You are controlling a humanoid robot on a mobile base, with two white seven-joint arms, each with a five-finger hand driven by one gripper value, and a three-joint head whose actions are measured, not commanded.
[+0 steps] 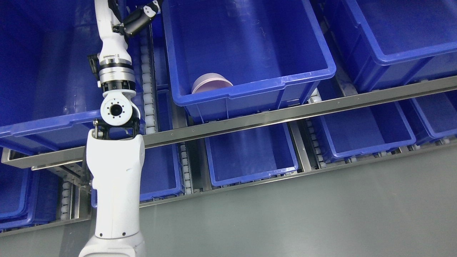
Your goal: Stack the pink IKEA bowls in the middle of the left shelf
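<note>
A pink bowl [211,82] lies upside down or on its side against the near wall of the large blue bin [250,84] in the middle of the upper shelf; only its top part shows above the bin's rim. My left arm [116,107] rises from the bottom left, along the gap left of that bin. Its black hand [144,14] reaches the top edge of the picture, above the bin's left wall and well behind the bowl. Most of the hand is cut off by the frame.
Blue bins fill the shelf: one at the upper left [43,71], one at the upper right [392,32], several smaller ones on the lower level [250,157]. A steel rail [285,116] runs across the shelf front. Grey floor [321,214] lies below.
</note>
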